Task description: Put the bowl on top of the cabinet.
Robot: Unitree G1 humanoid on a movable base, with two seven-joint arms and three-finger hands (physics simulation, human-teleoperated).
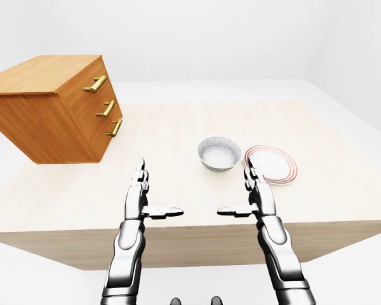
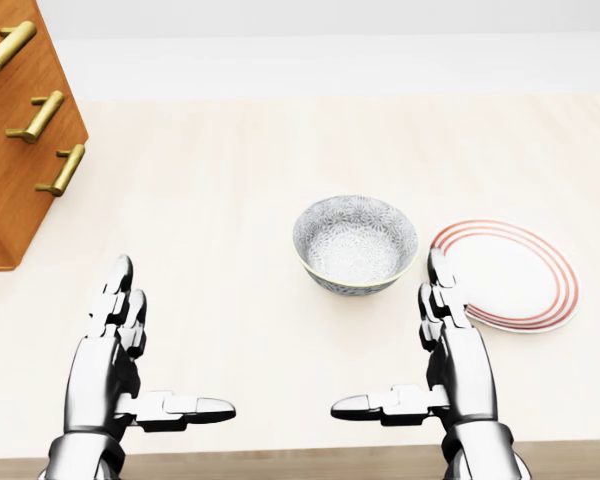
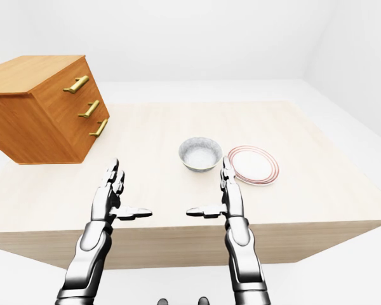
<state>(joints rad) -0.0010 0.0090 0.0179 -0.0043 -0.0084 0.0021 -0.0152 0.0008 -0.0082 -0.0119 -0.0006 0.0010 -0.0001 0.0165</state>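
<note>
Bowl: the bowl [image 2: 355, 245] stands upright on the table [image 2: 230, 180], patterned grey and holding nothing; no hand touches it.
Plate: a red-ringed plate [image 2: 510, 275] lies just beside the bowl on the head view's right, with a sliver of table showing between them.
Cabinet: the cabinet [image 1: 47, 108] sits on the same table, well apart from the bowl toward the upper left of the eye views. Its three brass handles [image 1: 95, 84] face the bowl's side.
Left hand: the left hand [image 2: 105, 365] hovers below and left of the bowl in the head view, well apart from it, with its fingers spread, thumb pointing inward and nothing held.
Right hand: the right hand [image 2: 460, 365] hovers below and right of the bowl, nearer than the left. It is equally spread and empty, its fingertips level with the gap between bowl and plate.
Step in hand: by my reading the grasp is not yet begun; both hands are poised for the reach.
Next move: the right hand looks best placed. It would need to slide to the bowl's wall without nudging the plate and close on the rim. The lift must then clear the cabinet's top edge before the bowl travels left.
</note>
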